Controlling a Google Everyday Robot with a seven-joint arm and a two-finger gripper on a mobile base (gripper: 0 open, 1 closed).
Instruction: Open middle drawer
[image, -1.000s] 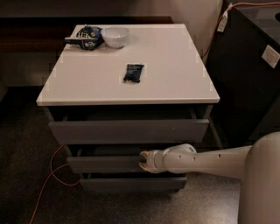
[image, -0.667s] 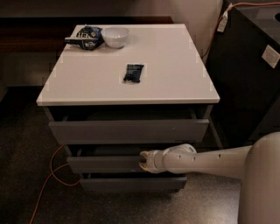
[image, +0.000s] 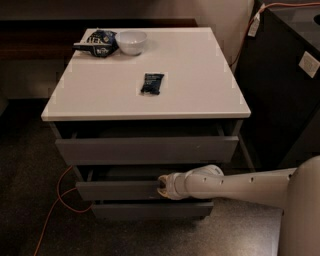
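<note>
A grey three-drawer cabinet with a white top stands in the middle. The top drawer is pulled out a little. The middle drawer is also pulled out somewhat, its dark inside showing above the front. My gripper is at the upper edge of the middle drawer's front, near its centre. My white arm reaches in from the right. The bottom drawer sits below.
On the cabinet top lie a white bowl, a blue snack bag and a small dark packet. A black cabinet stands to the right. An orange cable runs on the floor at left.
</note>
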